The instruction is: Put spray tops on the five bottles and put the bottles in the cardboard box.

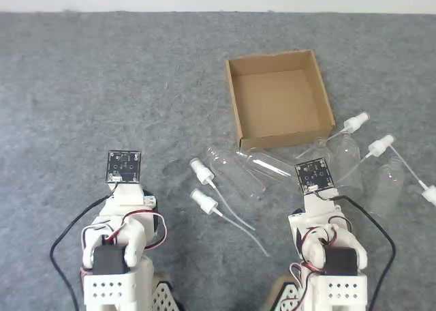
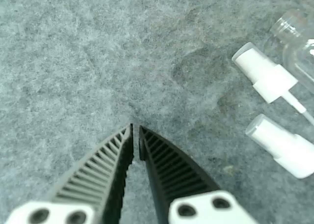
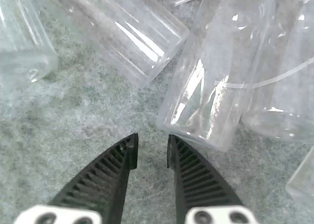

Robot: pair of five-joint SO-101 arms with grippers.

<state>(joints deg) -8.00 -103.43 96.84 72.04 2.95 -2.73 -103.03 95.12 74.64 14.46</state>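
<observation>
Left tool (image 2: 136, 128) closed to a sliver, empty, over grey surface (image 2: 98, 62); spray tops (image 2: 265, 74) ahead to its right. Right tool (image 3: 152, 138) slightly parted, empty, bottle (image 3: 216, 71) just beyond tips.

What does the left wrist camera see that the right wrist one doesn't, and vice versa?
Left wrist, not right: white heads of two spray tops, loose on grey carpet. Right wrist, not left: bodies of clear bottles lying close together. Both: carpet, some clear bottle, and a black ribbed gripper: left gripper, right gripper.
</observation>
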